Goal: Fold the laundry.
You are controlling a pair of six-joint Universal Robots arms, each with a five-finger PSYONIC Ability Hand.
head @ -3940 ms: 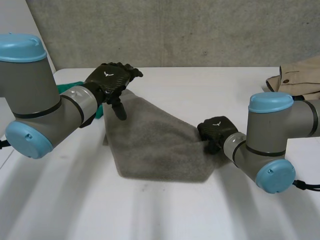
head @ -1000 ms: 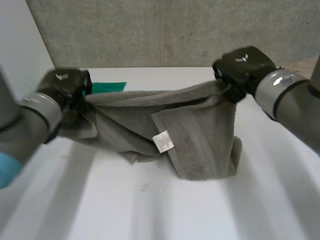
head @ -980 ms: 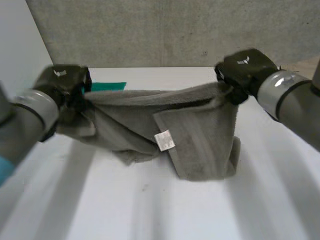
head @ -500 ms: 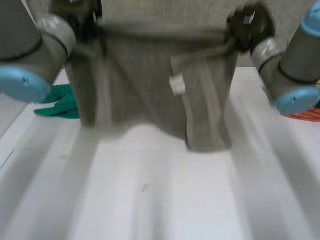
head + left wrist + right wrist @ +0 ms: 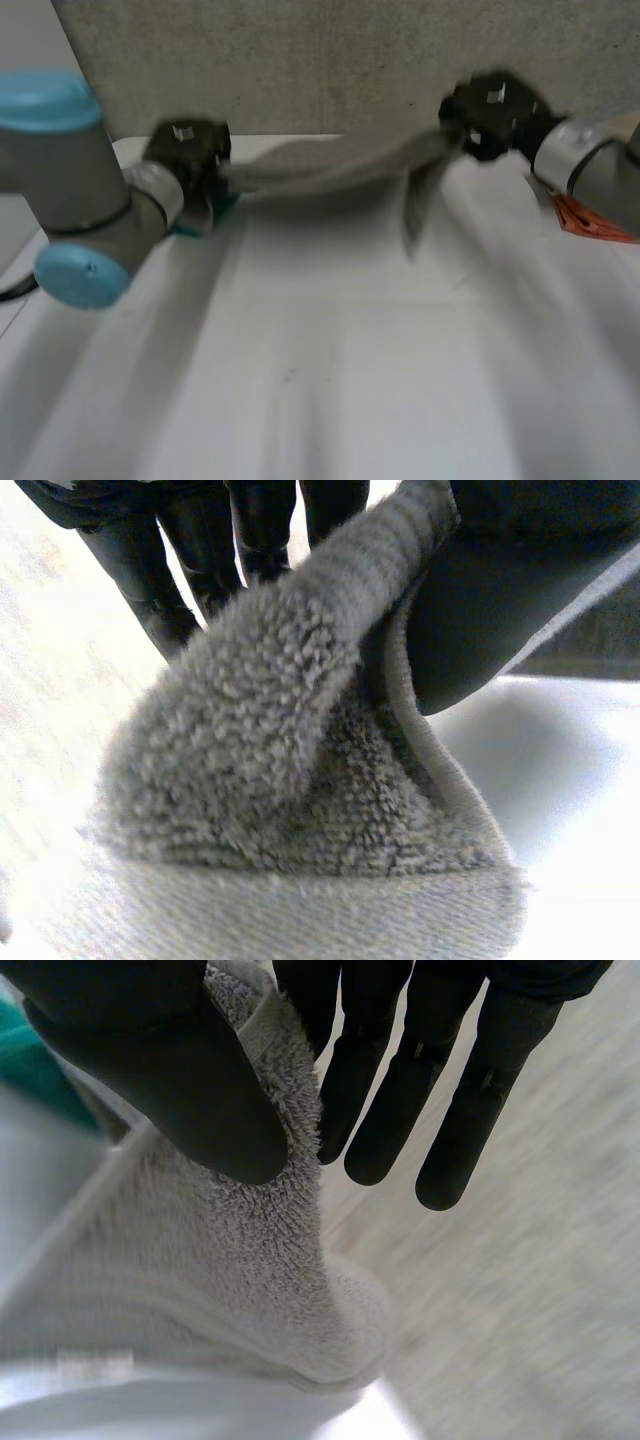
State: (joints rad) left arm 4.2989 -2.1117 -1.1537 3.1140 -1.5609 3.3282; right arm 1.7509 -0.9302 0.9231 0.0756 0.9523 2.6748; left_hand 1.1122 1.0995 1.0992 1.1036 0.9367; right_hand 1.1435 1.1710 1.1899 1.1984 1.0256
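Grey towel [image 5: 330,168] is strung in the air above the tabletop [image 5: 330,380], across the upper middle of the head view. The left hand [image 5: 185,147] pinches one end between thumb and fingers; the right hand [image 5: 490,105] clamps the other end under its thumb, remaining fingers [image 5: 400,1100] straight and apart. Risk: the right hold looks shallow, so a hard tug could slip that edge free and drop the towel, and the loose flap hanging near the right hand may land bunched.
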